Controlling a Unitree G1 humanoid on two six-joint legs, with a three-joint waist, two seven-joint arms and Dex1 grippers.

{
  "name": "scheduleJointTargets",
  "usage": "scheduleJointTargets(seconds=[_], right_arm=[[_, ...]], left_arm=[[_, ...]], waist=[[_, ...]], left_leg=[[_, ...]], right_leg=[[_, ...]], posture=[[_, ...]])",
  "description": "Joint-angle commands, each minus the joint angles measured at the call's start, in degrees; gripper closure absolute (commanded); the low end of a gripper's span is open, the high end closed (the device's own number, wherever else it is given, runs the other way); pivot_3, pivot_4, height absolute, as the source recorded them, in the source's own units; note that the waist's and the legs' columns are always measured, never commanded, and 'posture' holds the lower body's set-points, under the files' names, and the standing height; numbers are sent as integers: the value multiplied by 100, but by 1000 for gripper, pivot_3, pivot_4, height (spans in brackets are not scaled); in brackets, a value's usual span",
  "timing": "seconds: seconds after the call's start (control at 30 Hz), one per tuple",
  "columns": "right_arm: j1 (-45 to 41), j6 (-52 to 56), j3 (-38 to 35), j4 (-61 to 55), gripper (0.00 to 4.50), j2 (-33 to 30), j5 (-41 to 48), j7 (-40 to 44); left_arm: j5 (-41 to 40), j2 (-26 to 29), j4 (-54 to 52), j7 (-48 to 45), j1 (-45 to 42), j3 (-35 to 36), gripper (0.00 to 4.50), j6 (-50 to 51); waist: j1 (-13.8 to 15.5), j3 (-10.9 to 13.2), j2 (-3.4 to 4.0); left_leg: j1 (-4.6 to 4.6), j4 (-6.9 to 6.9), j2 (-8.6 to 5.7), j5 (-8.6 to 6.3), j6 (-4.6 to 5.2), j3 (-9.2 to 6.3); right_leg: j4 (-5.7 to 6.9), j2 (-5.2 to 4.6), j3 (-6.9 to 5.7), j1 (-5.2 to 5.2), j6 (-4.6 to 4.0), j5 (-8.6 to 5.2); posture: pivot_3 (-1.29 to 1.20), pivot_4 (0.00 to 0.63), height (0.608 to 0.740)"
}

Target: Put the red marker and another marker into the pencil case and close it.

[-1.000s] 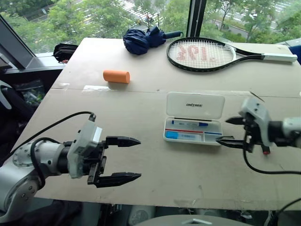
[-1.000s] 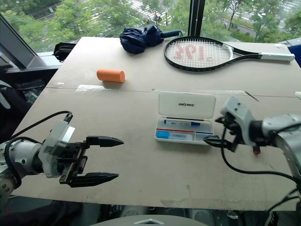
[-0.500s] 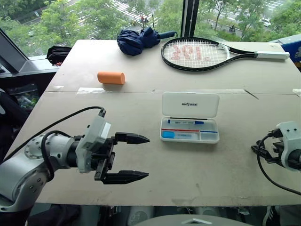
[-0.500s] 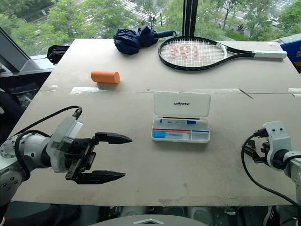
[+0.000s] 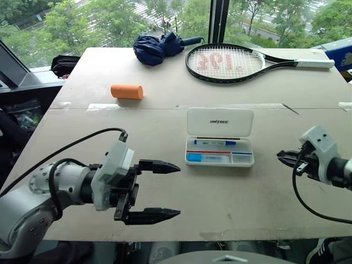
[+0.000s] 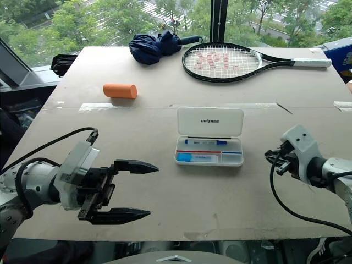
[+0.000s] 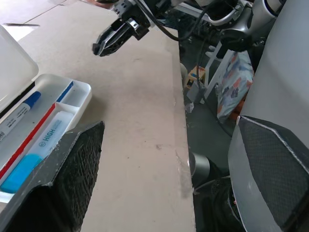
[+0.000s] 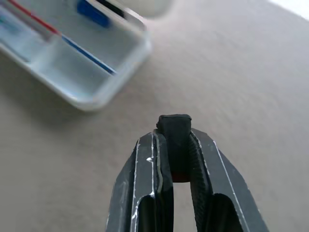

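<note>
Pencil case [image 5: 220, 137] is seen open on the bench [image 5: 165, 110], markers inside, unclosed; left tool [image 5: 159, 190] is spread, right tool [image 5: 283, 158] pinched around the red marker.

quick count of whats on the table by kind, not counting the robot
pencil case: 1, lid open
markers in its tray: 2, a blue-capped one and a light blue one
orange cylinder: 1
tennis racket: 1
folded navy umbrella: 1
total: 6
</note>
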Motion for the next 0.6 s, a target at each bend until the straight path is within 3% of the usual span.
scheduleJointTargets(seconds=[0.03,0.23,0.47,0.53,0.6], right_arm=[[-791,-1039,1277,119,4484,-364,-226,657],[-1600,-2099,2561,937,4484,-526,-885,1149],[-1914,-2701,3037,1638,4484,-470,-1312,1503],[-1942,-2781,3029,1709,3497,-443,-1339,1554],[-1917,-2819,2931,1685,2812,-472,-1313,1601]], left_arm=[[-813,241,-673,352,242,743,0,85],[-1961,633,-1047,888,676,1722,0,150],[-2663,880,-1084,1182,1070,2501,0,225],[-2684,894,-1083,1200,1135,2580,0,242],[-2660,902,-1071,1214,1169,2599,0,249]], waist=[[18,2,-4],[115,7,-10],[98,9,-7],[88,9,-7],[84,9,-6]], left_leg=[[0,0,1,0,0,-3],[-8,5,-11,0,-1,-7],[-7,6,-20,1,-2,-5],[-7,6,-21,1,-2,-4],[-7,6,-23,1,-2,-5]], right_leg=[[0,0,-3,0,-1,0],[-6,-15,-10,2,-2,-1],[-4,-22,-11,1,-3,-1],[-4,-22,-10,1,-3,-1],[-4,-21,-11,1,-3,-1]], posture=[[0,150,732],[0,150,732],[0,150,732],[0,150,732],[0,150,732]])
